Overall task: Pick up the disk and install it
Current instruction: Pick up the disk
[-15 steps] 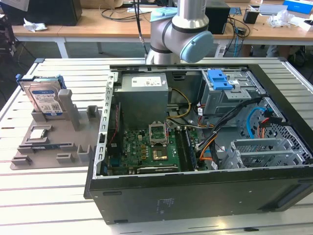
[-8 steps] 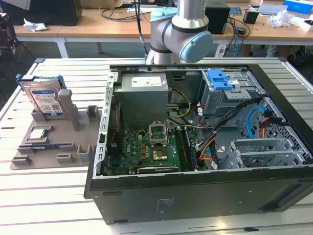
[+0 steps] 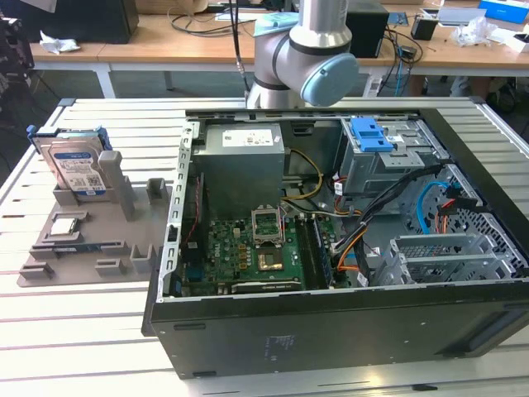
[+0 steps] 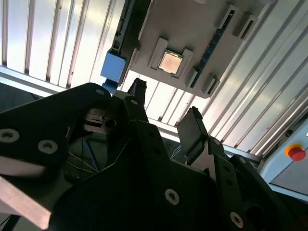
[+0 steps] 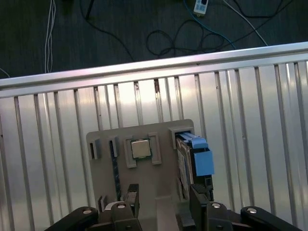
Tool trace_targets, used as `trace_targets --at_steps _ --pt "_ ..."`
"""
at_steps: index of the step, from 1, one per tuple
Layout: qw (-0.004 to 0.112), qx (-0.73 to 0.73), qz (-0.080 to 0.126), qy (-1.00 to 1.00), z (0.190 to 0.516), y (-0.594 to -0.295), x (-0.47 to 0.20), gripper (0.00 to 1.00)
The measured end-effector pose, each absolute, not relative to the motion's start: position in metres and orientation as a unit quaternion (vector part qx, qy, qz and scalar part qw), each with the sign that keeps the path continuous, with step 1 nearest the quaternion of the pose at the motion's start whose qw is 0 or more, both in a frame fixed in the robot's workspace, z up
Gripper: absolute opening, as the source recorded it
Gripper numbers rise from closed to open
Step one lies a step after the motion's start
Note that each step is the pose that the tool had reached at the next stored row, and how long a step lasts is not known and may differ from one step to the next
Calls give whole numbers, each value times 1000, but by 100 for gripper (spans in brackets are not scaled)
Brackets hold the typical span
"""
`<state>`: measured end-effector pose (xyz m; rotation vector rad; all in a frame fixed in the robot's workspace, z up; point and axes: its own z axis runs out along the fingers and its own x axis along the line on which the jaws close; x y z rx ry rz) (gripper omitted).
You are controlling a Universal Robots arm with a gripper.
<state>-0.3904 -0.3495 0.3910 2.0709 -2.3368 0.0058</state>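
The disk [image 3: 77, 168] stands on edge in a slot of the grey holder plate [image 3: 99, 244] at the exterior view's left; it is silver with a white-and-blue label and blue rails. In the first wrist view I look down on the disk's [image 5: 198, 156] blue top edge, with my gripper [image 5: 163, 199] well above the holder plate [image 5: 159, 180], open and with nothing between its fingers. In the second wrist view the gripper [image 4: 165, 103] hangs over the same plate [image 4: 202, 29], and a blue corner of the disk [image 4: 113, 67] shows beside it.
An open computer case [image 3: 331, 331] fills the exterior view's right, with a blue caddy [image 3: 369, 132] on the grey drive bay [image 3: 388, 165] at its back. A processor chip [image 5: 140, 148] lies in the holder plate. The robot arm [image 3: 306, 50] rises behind the case. The ribbed metal table [image 3: 74, 331] ends close behind the plate.
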Motion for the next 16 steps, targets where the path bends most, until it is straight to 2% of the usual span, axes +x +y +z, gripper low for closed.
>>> trace_targets --at_steps 16 --pt "10 663 2 -748 388 -336 -390 54"
